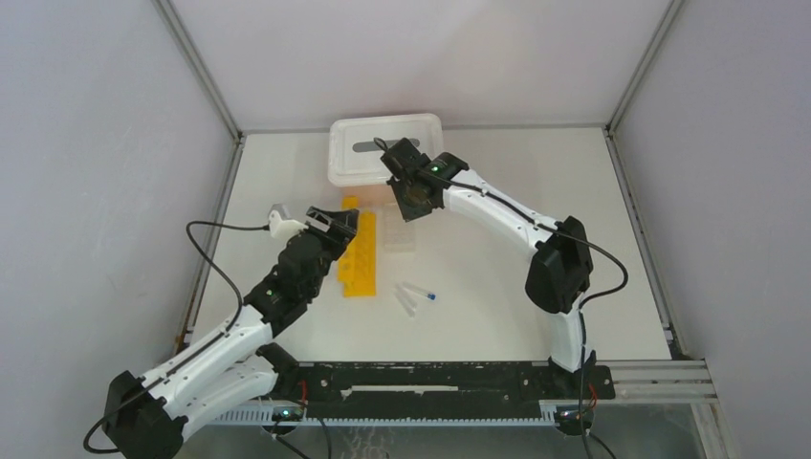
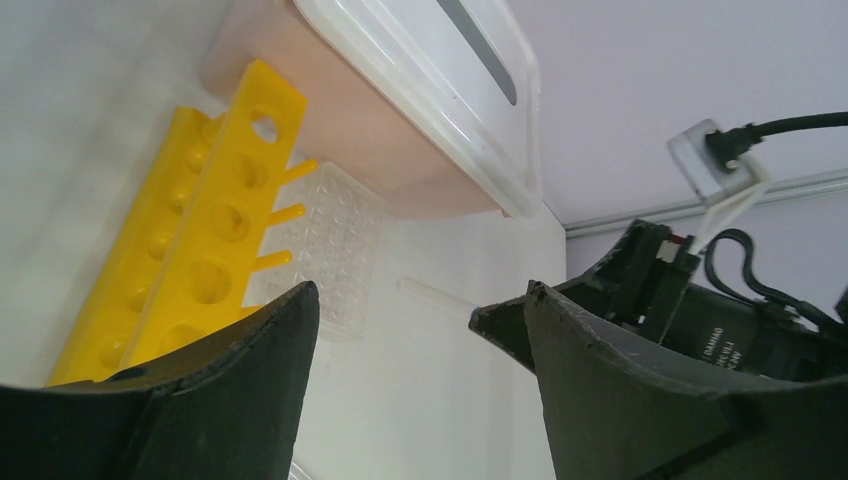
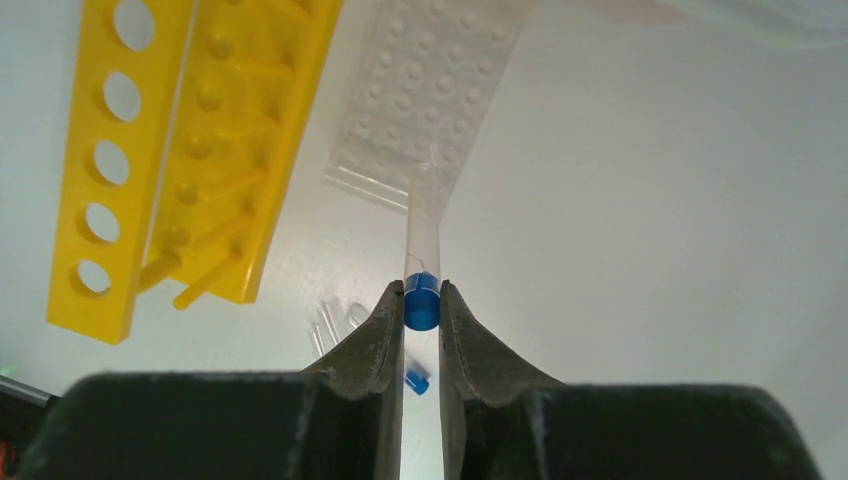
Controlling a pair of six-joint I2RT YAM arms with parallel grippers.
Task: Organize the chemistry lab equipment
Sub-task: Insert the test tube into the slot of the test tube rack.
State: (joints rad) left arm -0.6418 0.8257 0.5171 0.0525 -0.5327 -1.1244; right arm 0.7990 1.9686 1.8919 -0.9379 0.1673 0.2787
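A long yellow rack with round holes lies on the table, and a clear gridded rack lies just right of it. My right gripper is shut on the blue cap of a small clear tube; it hangs above the clear rack, the tube pointing down at the rack's near edge. The left gripper is open and empty, hovering at the yellow rack's left side. Loose clear tubes, one blue-capped, lie on the table in front of the racks.
A pink bin with a white slotted lid stands behind the racks, close to the right gripper. A white cable clip sticks out beside the left gripper. Grey walls enclose the table.
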